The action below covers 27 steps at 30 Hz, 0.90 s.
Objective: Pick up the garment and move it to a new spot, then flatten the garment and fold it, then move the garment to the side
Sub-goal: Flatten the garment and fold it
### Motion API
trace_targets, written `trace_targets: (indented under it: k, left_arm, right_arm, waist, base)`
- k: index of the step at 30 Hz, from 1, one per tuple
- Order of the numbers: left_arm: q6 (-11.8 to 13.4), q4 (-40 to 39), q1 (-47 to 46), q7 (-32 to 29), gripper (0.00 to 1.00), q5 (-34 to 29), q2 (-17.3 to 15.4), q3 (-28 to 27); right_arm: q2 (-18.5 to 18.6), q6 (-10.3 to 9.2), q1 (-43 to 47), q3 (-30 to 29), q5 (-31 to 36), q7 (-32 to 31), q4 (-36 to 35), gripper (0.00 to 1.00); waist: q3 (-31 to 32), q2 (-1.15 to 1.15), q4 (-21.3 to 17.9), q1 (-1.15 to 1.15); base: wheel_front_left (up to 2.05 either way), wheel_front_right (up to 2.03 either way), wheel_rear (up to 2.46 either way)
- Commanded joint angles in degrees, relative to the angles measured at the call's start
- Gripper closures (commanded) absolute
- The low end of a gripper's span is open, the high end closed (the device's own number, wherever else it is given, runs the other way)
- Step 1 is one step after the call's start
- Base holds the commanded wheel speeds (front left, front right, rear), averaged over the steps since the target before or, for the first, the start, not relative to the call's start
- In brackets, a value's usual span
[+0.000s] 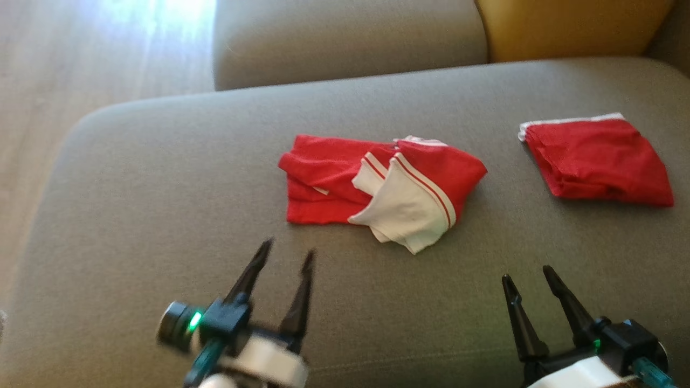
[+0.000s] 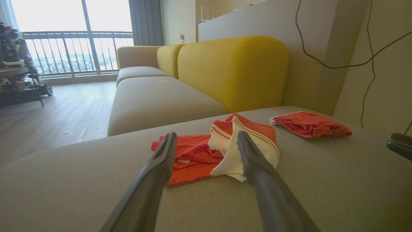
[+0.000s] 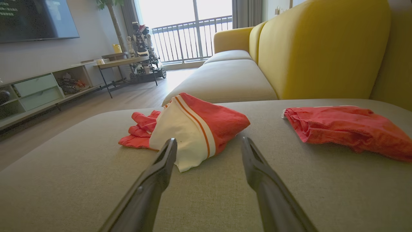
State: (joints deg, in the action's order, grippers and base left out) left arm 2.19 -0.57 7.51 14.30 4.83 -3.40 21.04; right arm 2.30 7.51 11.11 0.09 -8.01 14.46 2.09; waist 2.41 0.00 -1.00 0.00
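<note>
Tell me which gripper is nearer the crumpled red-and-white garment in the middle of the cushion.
Left. The left gripper, open, sits just short of the near left corner of the crumpled garment. The right gripper, open too, is farther off, before its right side.

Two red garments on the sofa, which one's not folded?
The middle garment, crumpled with a white striped panel flipped out. The right-hand garment is a compact red fold with a thin white edge.

No readable text; lines on TV screen (image 3: 35, 19) illegible.

Bare cushion (image 1: 161, 215) around crumpled garment (image 1: 377, 183), folded garment (image 1: 598, 161) at right
</note>
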Motion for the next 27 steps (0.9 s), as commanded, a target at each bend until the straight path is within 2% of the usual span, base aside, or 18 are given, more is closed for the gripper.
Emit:
trace_targets:
  k: [1,6,13,27]
  left_arm:
    - [-1.74,0.86,-7.75,0.7,0.0,0.36,0.52,0.61]
    - [-3.93,10.51,-20.1,0.7,0.0,1.85,0.52,5.85]
    - [-4.18,24.56,-36.44,-1.93,0.0,7.93,0.52,11.54]
    - [-6.47,39.52,-47.89,-2.6,0.0,12.14,0.52,14.88]
  right_arm:
    - [0.58,-0.02,-3.34,1.53,0.64,0.54,-2.18,0.0]
    - [0.58,-0.02,-5.17,1.78,1.28,0.54,-2.8,0.0]
    - [0.58,-0.02,-8.37,1.67,0.86,0.54,-3.43,0.0]
    - [0.58,-0.02,-10.8,1.74,-0.56,0.54,-3.4,0.0]
  waist:
    - [-2.66,0.0,-2.12,0.0]
    - [-7.22,0.0,-5.22,0.0]
    - [-12.85,0.0,-9.02,0.0]
    - [-16.98,0.0,-11.8,0.0]
  base:
    - [0.0,0.0,0.0]
    - [0.0,0.0,0.0]
    - [0.0,0.0,0.0]
    - [0.0,0.0,0.0]
